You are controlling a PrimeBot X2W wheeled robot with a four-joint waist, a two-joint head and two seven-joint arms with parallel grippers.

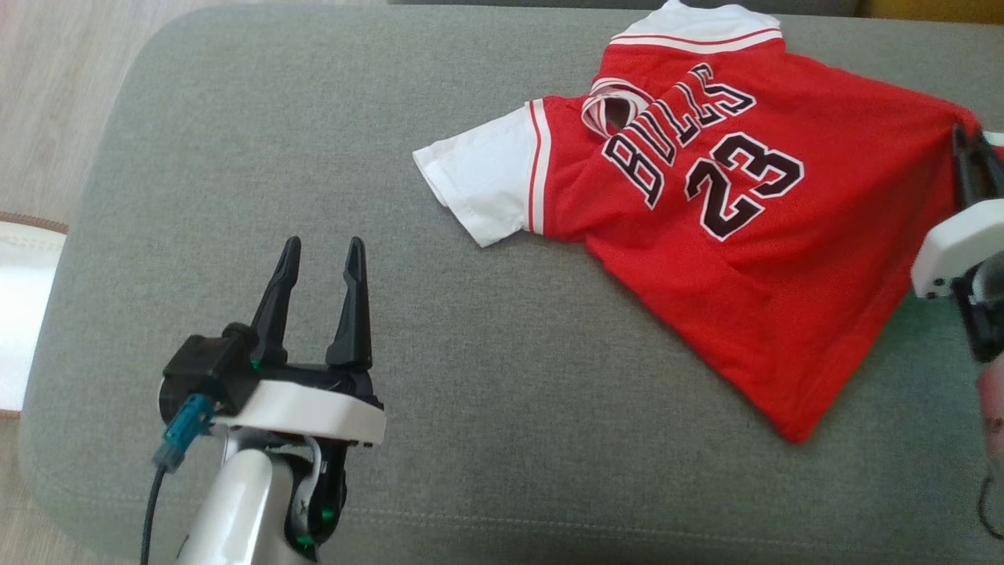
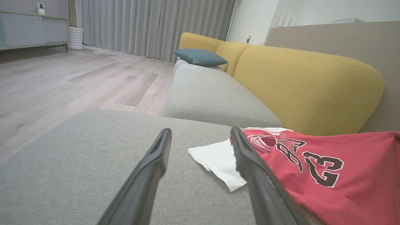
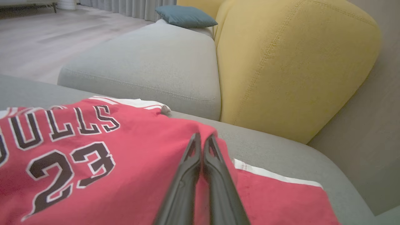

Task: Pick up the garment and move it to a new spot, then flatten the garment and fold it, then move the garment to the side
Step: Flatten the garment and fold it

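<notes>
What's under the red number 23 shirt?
The red Bulls jersey lies on the grey seat cushion, which shows beside it. The part beneath the cloth is covered, so anything hiding there cannot be seen.

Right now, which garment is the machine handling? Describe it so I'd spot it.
Find the wide grey cushion by the yellow sofa back. On its right side lies a red jersey with white sleeves. It alone reads BULLS 23 in black, and the right gripper pinches its edge.
</notes>
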